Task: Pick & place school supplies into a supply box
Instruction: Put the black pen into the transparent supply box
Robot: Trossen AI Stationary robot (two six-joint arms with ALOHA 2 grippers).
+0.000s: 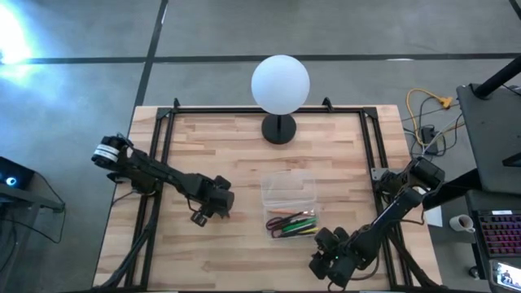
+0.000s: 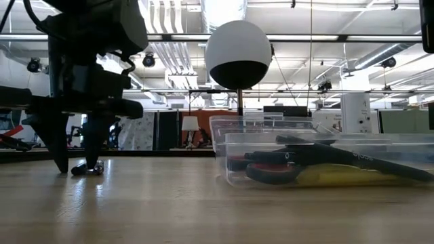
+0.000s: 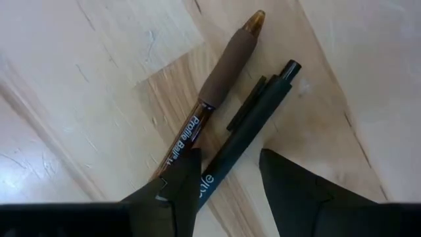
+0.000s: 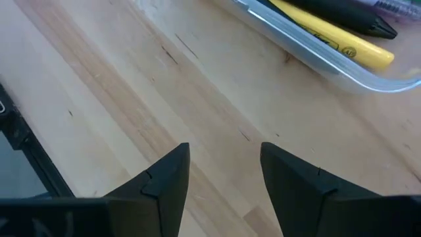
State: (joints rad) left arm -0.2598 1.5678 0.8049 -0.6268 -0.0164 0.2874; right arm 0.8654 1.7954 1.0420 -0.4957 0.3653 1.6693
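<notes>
A: Over the two pens [image 3: 227, 112] left of the supply box [image 1: 289, 191], my left gripper [image 3: 227, 181] hangs, jaws apart, straddling the black one.

B: And the right gripper [image 4: 223, 174]?

A: Parked beside the box, jaws apart, out of my way.

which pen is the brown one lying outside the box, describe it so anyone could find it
Start at the clear supply box mid-table, then look toward the left gripper, hovering open over two pens on bare wood. The brown pen has a brown rubber grip and amber tip; the black pen touching it is black with white lettering.
</notes>
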